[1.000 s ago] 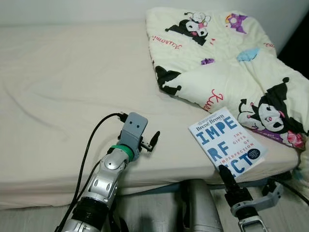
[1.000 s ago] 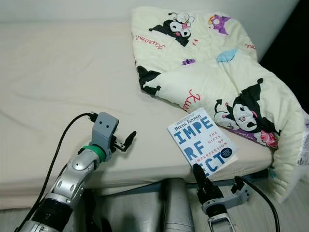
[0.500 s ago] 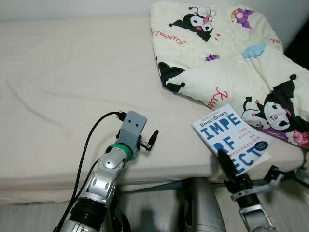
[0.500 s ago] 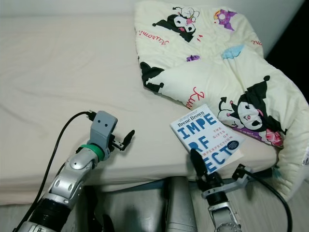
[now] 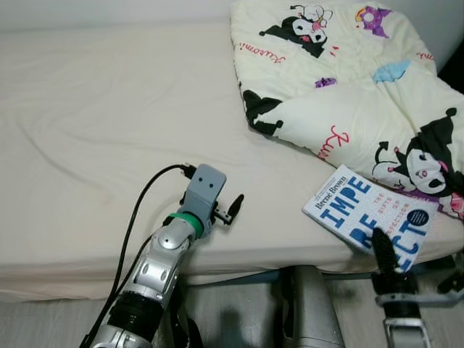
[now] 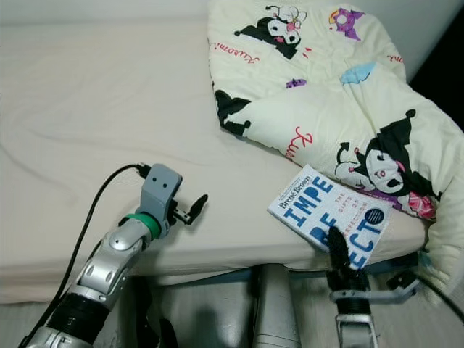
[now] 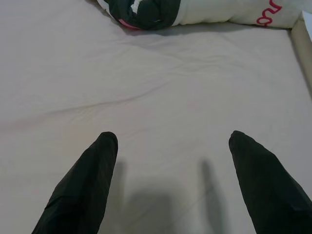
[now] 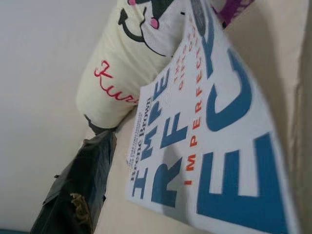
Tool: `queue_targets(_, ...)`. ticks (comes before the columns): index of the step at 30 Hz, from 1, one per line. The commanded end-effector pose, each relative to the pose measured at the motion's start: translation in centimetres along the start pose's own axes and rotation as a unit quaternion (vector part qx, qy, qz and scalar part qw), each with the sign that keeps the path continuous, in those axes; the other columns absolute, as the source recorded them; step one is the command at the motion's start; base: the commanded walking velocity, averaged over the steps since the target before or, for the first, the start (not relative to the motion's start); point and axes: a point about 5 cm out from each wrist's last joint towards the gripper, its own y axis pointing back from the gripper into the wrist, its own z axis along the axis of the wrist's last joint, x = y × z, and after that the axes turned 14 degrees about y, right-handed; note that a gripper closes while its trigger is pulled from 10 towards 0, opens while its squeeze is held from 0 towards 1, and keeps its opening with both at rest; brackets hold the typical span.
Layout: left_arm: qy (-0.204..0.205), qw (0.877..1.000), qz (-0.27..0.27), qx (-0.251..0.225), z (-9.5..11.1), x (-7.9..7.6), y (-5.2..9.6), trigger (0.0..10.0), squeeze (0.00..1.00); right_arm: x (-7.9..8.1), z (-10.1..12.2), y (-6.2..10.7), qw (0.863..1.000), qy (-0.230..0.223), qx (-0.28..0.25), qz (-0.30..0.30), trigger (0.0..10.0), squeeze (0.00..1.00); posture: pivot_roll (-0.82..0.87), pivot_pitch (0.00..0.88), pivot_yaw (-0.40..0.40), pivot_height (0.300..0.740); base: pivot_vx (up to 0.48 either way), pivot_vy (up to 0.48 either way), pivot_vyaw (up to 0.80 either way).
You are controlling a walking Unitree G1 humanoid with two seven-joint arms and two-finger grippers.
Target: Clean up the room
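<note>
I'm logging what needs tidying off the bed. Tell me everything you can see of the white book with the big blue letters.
The white paperback book with big blue letters is held in the right end effector, cover up, at the near right edge of the beige bed sheet, turned at an angle. Small red text and a dark round badge mark the cover. Its far corner meets the cream cartoon-print quilt. The right end effector reaches over its near edge, one black finger across the cover.

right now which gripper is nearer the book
Right. The right gripper is at the book's near edge, one finger over its cover. The left gripper hovers over the bare bed sheet, well off to the book's left.
</note>
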Motion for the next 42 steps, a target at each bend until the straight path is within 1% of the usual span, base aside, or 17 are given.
queue_targets(1, 0.003, 1.000, 0.008, 0.020, -1.0, 0.2, 0.2, 10.0, 0.00, -0.8, -0.5, 0.6, 1.000, -0.004, 0.013, -0.024, 4.4, 0.00, -0.05, 0.236, 0.114, 0.565, 0.000, 0.000, 0.00)
queue_targets(3, 0.004, 1.000, 0.012, 0.020, -1.1, 0.3, 0.4, 10.0, 0.00, -0.9, -0.4, -0.5, 1.000, -0.006, 0.014, -0.026, 0.0, 0.00, -0.04, 0.235, 0.111, 0.565, 0.000, 0.000, 0.00)
queue_targets(6, 0.004, 1.000, 0.014, 0.022, -1.2, 0.4, 0.6, 10.0, 0.00, -0.7, -0.1, -1.2, 1.000, -0.007, 0.009, -0.023, 0.0, 0.00, -0.04, 0.235, 0.111, 0.565, 0.000, 0.000, 0.00)
queue_targets(9, 0.004, 1.000, 0.015, 0.022, -1.1, 0.5, 0.6, 10.0, 0.00, -0.4, 0.6, -2.6, 1.000, -0.009, 0.002, -0.013, 0.0, 0.00, -0.04, 0.232, 0.113, 0.565, 0.000, 0.000, 0.00)
queue_targets(15, 0.007, 1.000, 0.017, 0.018, -0.9, 0.5, 0.4, 10.0, 0.00, 0.6, 1.0, -3.5, 0.999, -0.019, -0.009, 0.026, 0.0, 0.00, -0.04, 0.226, 0.105, 0.565, 0.000, 0.000, 0.00)
queue_targets(21, 0.010, 1.000, 0.022, 0.016, -1.0, 0.5, 0.3, 10.0, 0.00, 2.9, 2.1, -4.3, 0.993, -0.040, -0.042, 0.105, 0.0, 0.00, -0.05, 0.215, 0.092, 0.565, 0.000, 0.000, 0.00)
queue_targets(25, 0.011, 1.000, 0.021, 0.016, -1.0, 0.3, 0.2, 10.0, 0.00, 3.8, 2.7, -4.7, 0.989, -0.040, -0.055, 0.133, 0.0, 0.00, -0.06, 0.211, 0.089, 0.565, 0.000, 0.000, 0.00)
queue_targets(28, 0.013, 1.000, 0.022, 0.015, -1.0, 0.3, 0.0, 10.0, 0.00, 5.4, 3.4, -5.5, 0.984, -0.031, -0.062, 0.166, 0.0, 0.00, -0.07, 0.205, 0.084, 0.565, 0.000, 0.000, 0.00)
queue_targets(30, 0.013, 1.000, 0.023, 0.012, -0.9, 0.3, -0.1, 10.0, 0.00, 7.0, 3.7, -5.8, 0.978, -0.015, -0.057, 0.200, 0.0, 0.00, -0.07, 0.205, 0.084, 0.565, 0.000, 0.000, 0.00)
queue_targets(31, 0.013, 1.000, 0.023, 0.012, -0.9, 0.3, -0.1, 10.0, 0.00, 7.0, 3.7, -5.8, 0.978, -0.015, -0.057, 0.200, 0.0, 0.00, -0.07, 0.205, 0.084, 0.565, 0.000, 0.000, 0.00)
queue_targets(32, 0.015, 1.000, 0.026, 0.009, -0.8, 0.3, -0.2, 10.0, 0.00, 8.5, 4.2, -6.0, 0.971, -0.011, -0.059, 0.232, 0.0, 0.00, -0.07, 0.200, 0.076, 0.565, 0.000, 0.000, 0.00)
queue_targets(33, 0.015, 1.000, 0.026, 0.009, -0.8, 0.3, -0.2, 10.0, 0.00, 8.5, 4.2, -6.0, 0.971, -0.011, -0.059, 0.232, 0.0, 0.00, -0.07, 0.200, 0.076, 0.565, 0.000, 0.000, 0.00)
queue_targets(34, 0.016, 0.999, 0.028, 0.007, -0.7, 0.3, -0.2, 10.0, 0.00, 9.1, 4.5, -6.0, 0.968, -0.007, -0.058, 0.245, 0.0, 0.00, -0.07, 0.195, 0.067, 0.565, 0.000, 0.000, 0.00)
queue_targets(36, 0.018, 0.999, 0.032, 0.002, -0.5, 0.3, -0.2, 10.0, 0.00, 10.5, 4.8, -5.7, 0.962, -0.011, -0.056, 0.268, 0.0, 0.00, -0.08, 0.191, 0.059, 0.565, 0.000, 0.000, 0.00)
queue_targets(37, 0.018, 0.999, 0.032, 0.002, -0.5, 0.3, -0.2, 10.0, 0.00, 10.5, 4.8, -5.7, 0.962, -0.011, -0.056, 0.268, 0.0, 0.00, -0.08, 0.191, 0.059, 0.565, 0.000, 0.000, 0.00)
queue_targets(39, 0.013, 0.999, 0.039, -0.011, 0.0, 0.4, -0.1, 10.0, 0.00, 11.7, 4.8, -5.1, 0.957, -0.004, -0.045, 0.286, 0.0, 0.00, -0.08, 0.188, 0.051, 0.565, 0.000, 0.000, 0.00)
queue_targets(42, -0.001, 0.998, 0.050, -0.035, 1.2, 1.2, 0.4, 10.0, 0.00, 12.4, 4.3, -4.3, 0.959, 0.032, -0.022, 0.281, 0.0, 0.00, -0.09, 0.184, 0.048, 0.565, 0.000, 0.000, 0.00)
